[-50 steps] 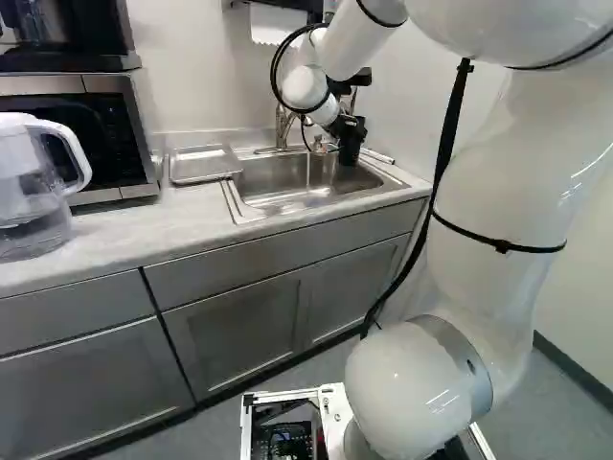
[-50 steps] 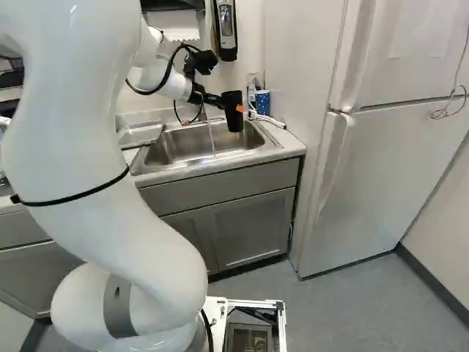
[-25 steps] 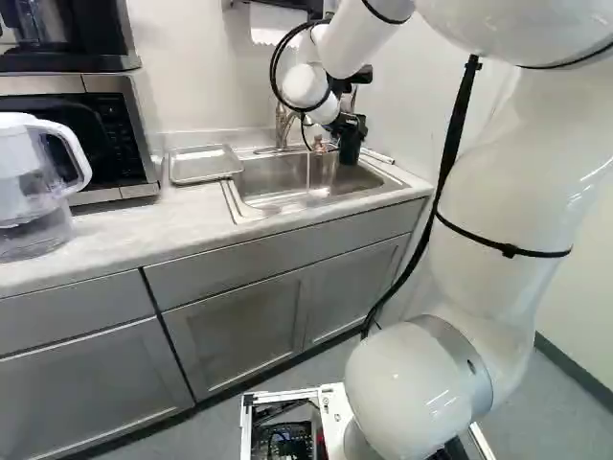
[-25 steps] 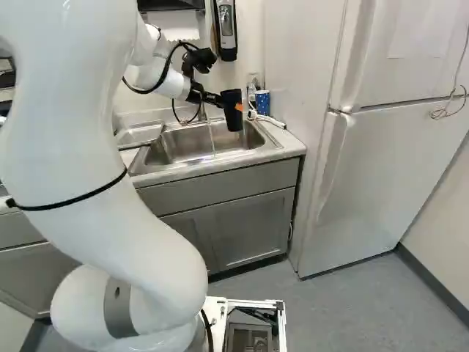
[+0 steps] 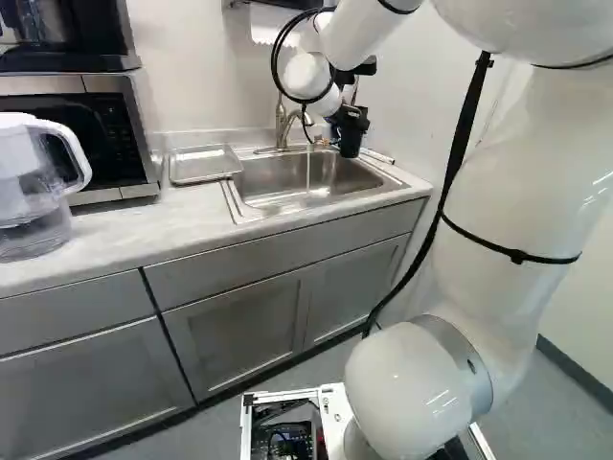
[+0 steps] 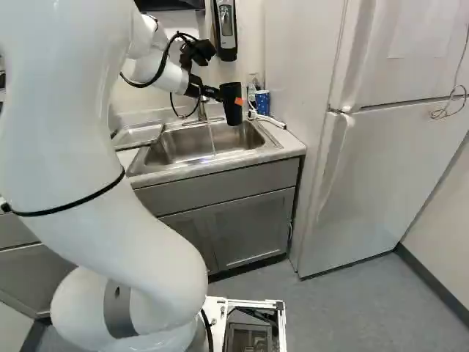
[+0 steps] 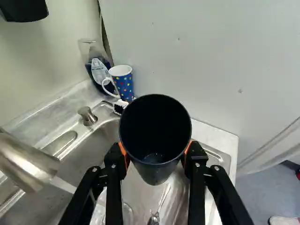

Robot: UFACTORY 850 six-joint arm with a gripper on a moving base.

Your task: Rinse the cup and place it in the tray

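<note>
Over the right part of the sink [image 5: 326, 180], my gripper [image 6: 234, 102] holds the black cup [image 6: 231, 112] roughly upright above the basin. In the wrist view the gripper [image 7: 155, 152] is shut on the cup [image 7: 157, 172], an orange pad against either side. The cup's open mouth faces the camera, with a small shiny patch at its bottom. Water runs from the faucet [image 7: 28, 161] in a thin stream beside the cup, not into it. The metal tray [image 5: 203, 164] lies on the counter left of the sink in the left base view.
A dotted blue mug [image 7: 124, 84] and a bottle [image 7: 97, 70] stand at the sink's back corner by the wall. Utensils [image 7: 154, 218] lie in the basin. A water pitcher [image 5: 29, 192] and a microwave [image 5: 86, 134] are farther left; the fridge [image 6: 396, 161] stands at the right.
My arm has lifted the cup a little higher above the sink, with the grip kept. The base, tray and counter items have not shifted.
</note>
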